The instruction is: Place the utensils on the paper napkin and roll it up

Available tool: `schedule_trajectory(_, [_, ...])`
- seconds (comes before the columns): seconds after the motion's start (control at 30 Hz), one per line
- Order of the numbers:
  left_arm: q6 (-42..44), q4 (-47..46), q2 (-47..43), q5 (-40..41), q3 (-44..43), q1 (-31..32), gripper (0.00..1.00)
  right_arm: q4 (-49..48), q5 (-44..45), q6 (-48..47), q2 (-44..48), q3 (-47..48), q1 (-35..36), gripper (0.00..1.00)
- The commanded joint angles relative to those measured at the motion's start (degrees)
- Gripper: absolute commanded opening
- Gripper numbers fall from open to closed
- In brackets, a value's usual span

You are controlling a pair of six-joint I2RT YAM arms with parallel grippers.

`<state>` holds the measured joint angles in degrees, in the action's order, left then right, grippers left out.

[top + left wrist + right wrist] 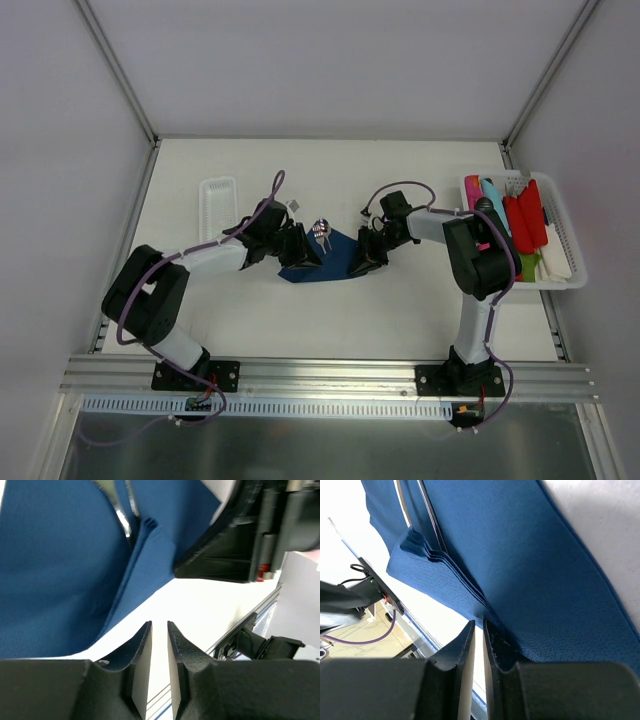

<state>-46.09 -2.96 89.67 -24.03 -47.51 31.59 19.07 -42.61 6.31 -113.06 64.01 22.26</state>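
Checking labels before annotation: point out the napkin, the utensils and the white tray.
paper napkin [325, 262], top view, flat middle.
utensils [121, 519], left wrist view, a shiny handle.
white tray [217, 180], top view, far rim.

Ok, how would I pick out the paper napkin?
Start at the middle of the white table, between the left gripper and the right gripper. The paper napkin is the dark blue sheet lying there, shiny utensils at its far edge. It is the only flat blue thing; the white tray and the basket sit at the sides.

Dark blue paper napkin [325, 266] lies mid-table, partly folded over silver utensils [321, 232].
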Motion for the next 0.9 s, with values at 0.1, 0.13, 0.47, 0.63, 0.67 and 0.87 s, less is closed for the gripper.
schedule_trajectory(0.1, [-2.16, -1.43, 6.65, -2.86, -1.80, 1.80, 0.16, 2.81, 6.05, -2.44, -1.99, 0.94, -0.02, 0.15])
schedule_trajectory(0.13, [-2.34, -1.43, 7.88, -2.95, -2.06, 1.98, 0.15, 2.90, 6.05, -2.35, -2.08, 1.12, 0.06, 0.15])
schedule_trajectory(0.47, [-3.57, -2.05, 11.05, -2.16, -1.80, 1.98, 0.13, 3.17, 6.40, -2.35, -2.43, 1.30, 0.15, 0.15])
schedule_trajectory(0.63, [-6.47, -1.96, 10.44, -0.23, 0.92, 1.45, 0.10, 3.25, 6.84, -2.53, -2.43, 1.12, 0.15, 0.15])
schedule_trajectory(0.67, [-6.91, -2.05, 9.74, 0.03, 2.14, 1.02, 0.09, 3.25, 7.01, -2.53, -2.43, 1.12, 0.24, 0.15])
schedule_trajectory(0.87, [-7.97, -1.52, 6.14, 1.44, 7.24, -1.00, 0.08, 3.43, 7.71, -2.79, -2.70, 1.29, 0.15, 0.14])
